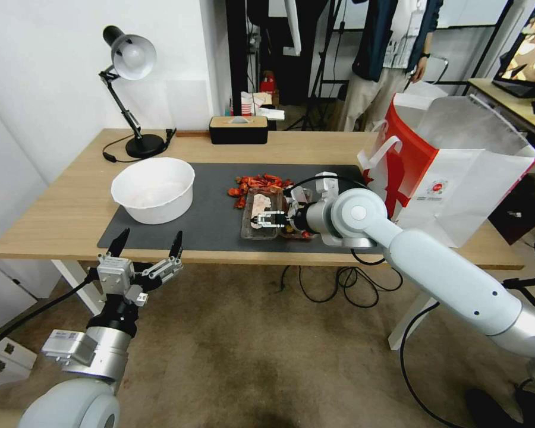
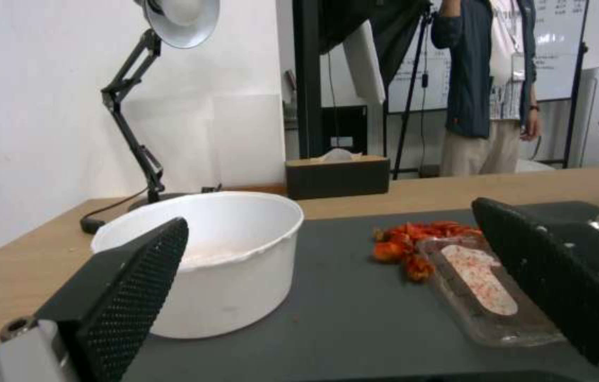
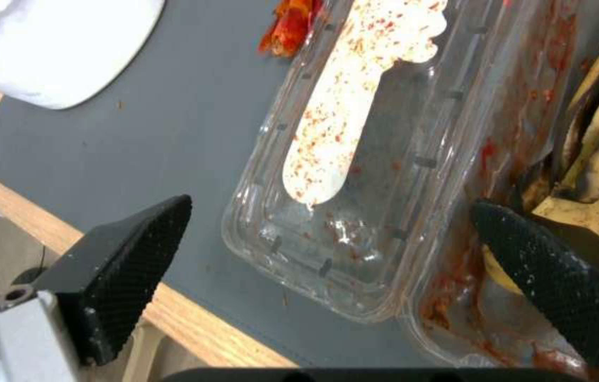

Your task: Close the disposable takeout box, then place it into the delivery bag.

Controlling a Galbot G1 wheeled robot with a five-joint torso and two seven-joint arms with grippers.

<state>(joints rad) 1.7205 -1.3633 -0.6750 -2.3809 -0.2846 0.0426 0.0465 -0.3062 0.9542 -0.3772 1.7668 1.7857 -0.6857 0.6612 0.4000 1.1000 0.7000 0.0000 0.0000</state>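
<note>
Head view: our right gripper (image 1: pixel 271 219) hovers spread over the open disposable takeout box (image 1: pixel 260 221), its length running away from us; left gripper (image 1: pixel 148 248) waits apart, spread too.

1. The right arm (image 1: pixel 362 223) covers the right half of the disposable takeout box (image 1: pixel 260 223); its hinge cannot be judged.
2. The delivery bag (image 1: pixel 458 184) hides the table's (image 1: pixel 53 220) far right corner.
3. The bag's logo (image 1: pixel 437 187) is too small to read.
</note>
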